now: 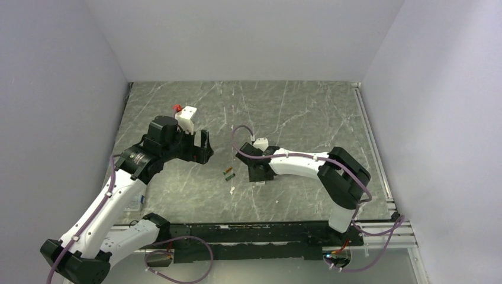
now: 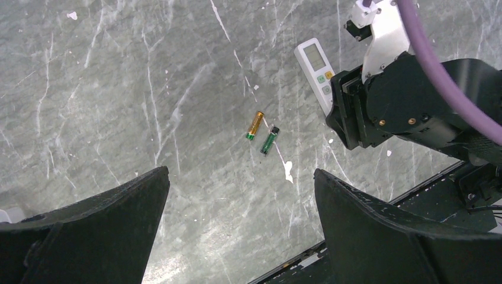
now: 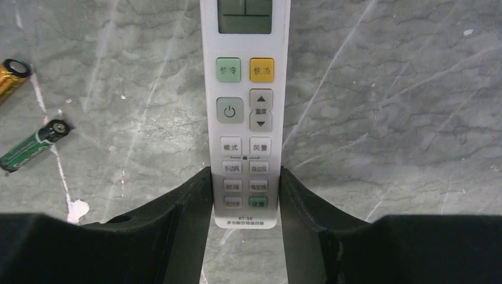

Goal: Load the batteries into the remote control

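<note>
The white remote control (image 3: 245,89) lies face up on the grey marble table, display end pointing away. My right gripper (image 3: 245,171) is shut on its lower end, one black finger pressed against each long side. Both batteries lie loose just left of it: a green one (image 3: 34,145) and an orange-gold one (image 3: 10,74). In the left wrist view the gold battery (image 2: 255,125) and the green battery (image 2: 270,139) lie side by side, left of the remote control (image 2: 317,65). My left gripper (image 2: 241,171) hovers wide open above bare table, to the left of the batteries, holding nothing.
White walls close the table (image 1: 296,106) in on three sides. A black rail (image 1: 266,228) runs along the near edge. A white fleck (image 2: 288,171) marks the marble near the batteries. A small white object (image 1: 133,201) lies under the left arm.
</note>
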`<state>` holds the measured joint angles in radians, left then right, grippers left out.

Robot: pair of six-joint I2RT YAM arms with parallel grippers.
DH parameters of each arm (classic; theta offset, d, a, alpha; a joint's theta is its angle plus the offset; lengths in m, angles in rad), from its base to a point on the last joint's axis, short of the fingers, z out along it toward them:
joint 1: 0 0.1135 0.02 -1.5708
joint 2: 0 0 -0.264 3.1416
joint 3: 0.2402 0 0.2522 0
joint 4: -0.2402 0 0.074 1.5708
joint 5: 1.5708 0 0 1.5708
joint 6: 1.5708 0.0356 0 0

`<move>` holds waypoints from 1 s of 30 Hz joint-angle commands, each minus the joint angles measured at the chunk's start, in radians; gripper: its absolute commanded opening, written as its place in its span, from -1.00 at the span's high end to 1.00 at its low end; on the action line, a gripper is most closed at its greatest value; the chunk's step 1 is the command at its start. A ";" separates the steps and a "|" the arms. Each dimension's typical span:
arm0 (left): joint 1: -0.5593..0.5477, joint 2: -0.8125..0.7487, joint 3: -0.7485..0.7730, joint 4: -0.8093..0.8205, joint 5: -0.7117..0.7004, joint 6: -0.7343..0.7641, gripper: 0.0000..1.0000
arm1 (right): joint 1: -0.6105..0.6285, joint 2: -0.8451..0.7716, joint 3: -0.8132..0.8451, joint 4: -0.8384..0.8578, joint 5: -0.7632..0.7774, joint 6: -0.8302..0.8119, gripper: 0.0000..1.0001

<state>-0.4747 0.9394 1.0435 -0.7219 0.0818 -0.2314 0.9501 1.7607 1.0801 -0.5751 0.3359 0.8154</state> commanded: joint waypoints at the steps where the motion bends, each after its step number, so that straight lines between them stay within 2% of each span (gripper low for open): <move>1: -0.001 -0.013 0.006 0.016 0.007 -0.010 -0.98 | 0.007 0.024 0.024 -0.018 0.020 0.016 0.06; 7: -0.001 -0.013 0.006 0.018 0.008 -0.011 -0.98 | 0.009 0.016 0.021 -0.017 0.022 0.016 0.10; 9: 0.000 -0.011 0.006 0.017 0.008 -0.011 -0.98 | 0.010 0.013 0.022 -0.018 0.022 0.015 0.23; 14: -0.001 -0.011 0.006 0.016 0.007 -0.010 -0.98 | 0.010 -0.015 0.021 -0.022 0.019 0.010 0.74; 20: -0.001 -0.008 0.006 0.016 0.007 -0.011 -0.98 | 0.010 -0.074 0.009 -0.006 -0.005 -0.030 1.00; 30: -0.001 -0.005 0.000 0.025 0.033 -0.006 -0.98 | 0.010 -0.196 -0.031 0.034 -0.079 -0.158 1.00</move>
<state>-0.4747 0.9394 1.0435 -0.7219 0.0856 -0.2314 0.9558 1.6318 1.0626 -0.5720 0.2947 0.7345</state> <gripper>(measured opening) 0.991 0.423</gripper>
